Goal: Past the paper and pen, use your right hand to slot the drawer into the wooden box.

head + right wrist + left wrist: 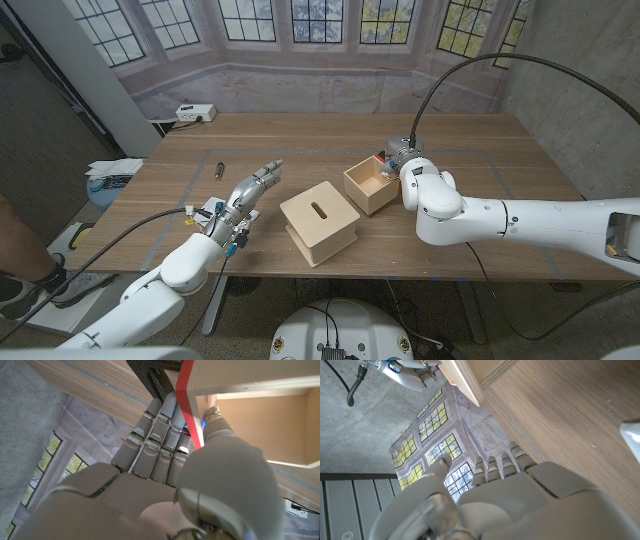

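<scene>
Drawer (371, 184) gripped by right hand (400, 160) fingers beside wooden box (319, 226); left hand (243, 195) fingers apart, holding nothing.

Pale wooden box (319, 227), wooden drawer (371, 183), wood-grain table (480, 140)

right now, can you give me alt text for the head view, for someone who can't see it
The right hand grips the far side of an open wooden drawer on a wooden table, beside a closed wooden box with a slot in its top. The left hand is held out, empty.

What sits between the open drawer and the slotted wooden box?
Nothing: the head view shows only bare table between the drawer and the wooden box.
</scene>
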Tool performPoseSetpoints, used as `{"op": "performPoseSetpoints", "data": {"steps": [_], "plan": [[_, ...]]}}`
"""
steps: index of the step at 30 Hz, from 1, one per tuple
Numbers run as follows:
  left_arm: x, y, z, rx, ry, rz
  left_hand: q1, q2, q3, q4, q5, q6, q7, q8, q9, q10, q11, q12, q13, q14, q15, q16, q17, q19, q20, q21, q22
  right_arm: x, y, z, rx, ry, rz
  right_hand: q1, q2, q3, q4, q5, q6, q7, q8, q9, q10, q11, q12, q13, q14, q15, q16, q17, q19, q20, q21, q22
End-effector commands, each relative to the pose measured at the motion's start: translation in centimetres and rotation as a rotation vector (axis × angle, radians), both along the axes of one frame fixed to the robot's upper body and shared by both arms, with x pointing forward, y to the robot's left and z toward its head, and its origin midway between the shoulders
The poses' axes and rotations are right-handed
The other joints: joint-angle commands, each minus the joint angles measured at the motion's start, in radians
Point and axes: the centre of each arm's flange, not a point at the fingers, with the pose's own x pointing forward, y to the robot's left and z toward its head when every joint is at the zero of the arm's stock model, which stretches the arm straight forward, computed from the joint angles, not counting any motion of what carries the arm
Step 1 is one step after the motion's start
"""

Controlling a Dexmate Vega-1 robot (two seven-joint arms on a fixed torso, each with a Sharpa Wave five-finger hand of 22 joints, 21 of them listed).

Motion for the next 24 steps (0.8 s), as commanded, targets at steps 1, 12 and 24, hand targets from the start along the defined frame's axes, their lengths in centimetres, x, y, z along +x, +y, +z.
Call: {"op": "performPoseSetpoints", "data": {"steps": [1, 12, 24], "plan": [[-2.3, 0.5, -1.2, 0.105, -0.094, 0.052, -0.011, 0.002, -0.001, 0.012, 0.001, 0.017, 0.001, 0.004, 0.006, -0.003, -0.011, -0.002, 0.003, 0.007, 0.002, 0.01, 0.003, 0.01, -0.004, 0.003, 0.006, -0.4, 0.1, -0.6, 0.03, -0.006, 0.003, 0.075, 0.065, -0.001, 0.0, 0.006, 0.022, -0.013, 0.004, 0.003, 0.008, -0.004, 0.006, 0.006, 0.009, -0.051, -0.007, 0.003, 0.007, 0.0, -0.001, 0.002], [-4.0, 1.0, -2.8, 0.208, -0.239, 0.114, -0.042, -0.001, -0.012, 0.049, -0.008, 0.025, -0.013, 0.005, 0.007, -0.001, -0.029, -0.002, 0.003, 0.015, -0.011, 0.014, 0.009, 0.023, -0.015, 0.006, 0.006, -0.8, 0.1, -1.1, 0.052, -0.011, 0.001, 0.082, 0.062, -0.001, -0.003, 0.007, 0.025, -0.013, 0.003, 0.003, 0.011, -0.005, 0.005, 0.006, 0.01, -0.051, -0.012, 0.007, 0.01, 0.001, -0.002, 0.002], [-5.4, 2.0, -4.7, 0.277, -0.312, 0.149, -0.102, -0.007, -0.029, 0.115, -0.017, 0.011, -0.064, -0.005, 0.006, -0.021, -0.049, -0.009, 0.003, -0.035, -0.039, 0.001, 0.013, -0.002, -0.05, -0.007, 0.007, -1.4, 0.1, -1.9, 0.07, -0.008, 0.002, 0.08, 0.061, -0.002, -0.001, 0.008, 0.025, -0.012, 0.0, 0.003, 0.013, -0.004, 0.004, 0.007, 0.012, -0.05, -0.019, 0.01, 0.01, 0.002, -0.003, 0.001]]}}
